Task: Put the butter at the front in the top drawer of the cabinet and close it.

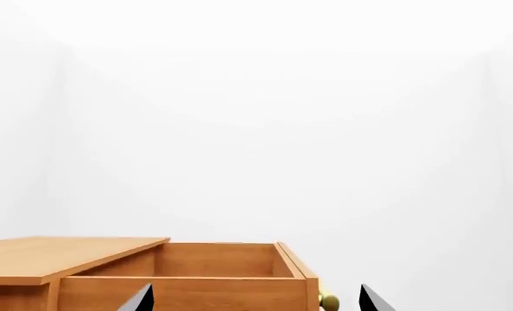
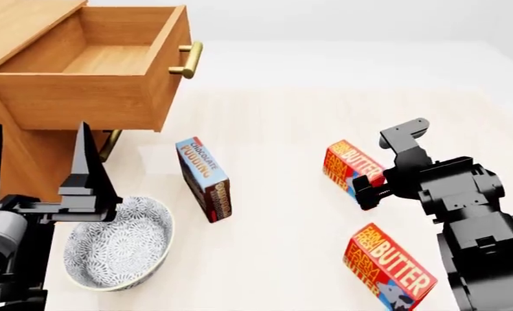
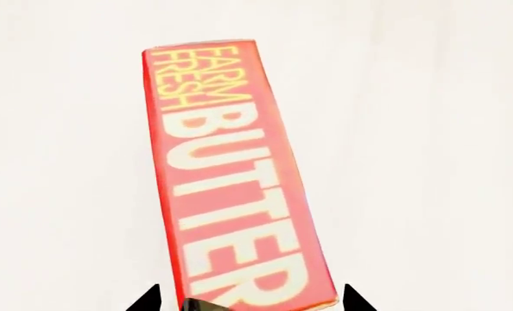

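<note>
The right gripper (image 2: 370, 188) has its jaws open over the red-and-orange butter carton (image 2: 350, 167), at four o'clock from the open orange-brown wooden top drawer (image 2: 101, 97) of the wooden cabinet (image 2: 19, 23). The left gripper (image 2: 36, 162) hovers below that drawer with jaws apart. A second identical butter carton (image 2: 390, 273) lies at six o'clock from the first one.
</note>
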